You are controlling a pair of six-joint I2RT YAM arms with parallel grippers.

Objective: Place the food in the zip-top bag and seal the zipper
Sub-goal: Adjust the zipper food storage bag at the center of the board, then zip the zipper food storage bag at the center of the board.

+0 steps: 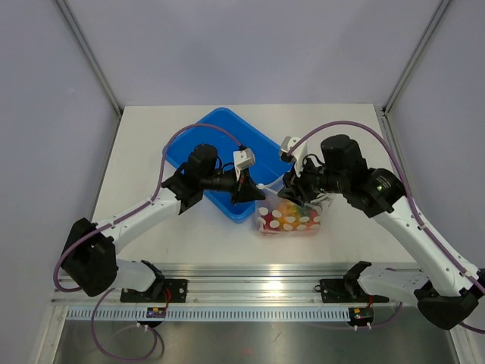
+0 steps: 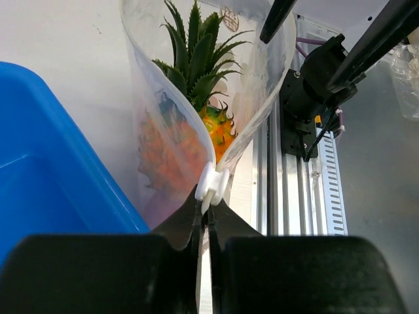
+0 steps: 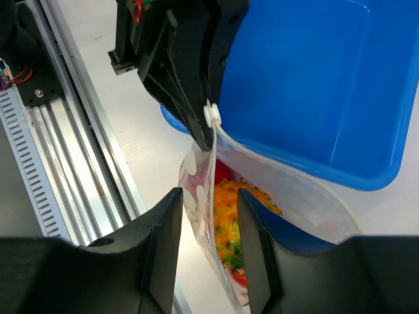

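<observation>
1. A clear zip-top bag (image 1: 292,220) printed with white dots sits on the white counter (image 1: 151,227). It is against the near right side of a blue tray (image 1: 220,129), about midway between the counter's left and right edges.
2. The food shows inside the bag. An orange toy pineapple (image 2: 219,127) stands with its green crown pointing toward the mouth. In the right wrist view a patch of red fruit (image 3: 222,171) shows just under the rim. I cannot tell whether both red fruits are in there. No food shows loose on the counter.
3. The left fingers (image 2: 196,226) are pressed tight together on the white zipper slider (image 2: 213,186). The slider sits at one end of the bag's mouth.
4. The right fingers (image 3: 167,222) stand apart, one on either side of the bag's top edge, near the slider. They appear to hold nothing. I cannot tell whether a pad brushes the plastic.
5. In the left wrist view the bag's two walls spread wide apart beyond the slider, so the mouth is open.
6. Judged from this, loading looks done and sealing has not really begun. The slider has yet to be drawn along the whole mouth, probably with the right fingers steadying the bag.
</observation>
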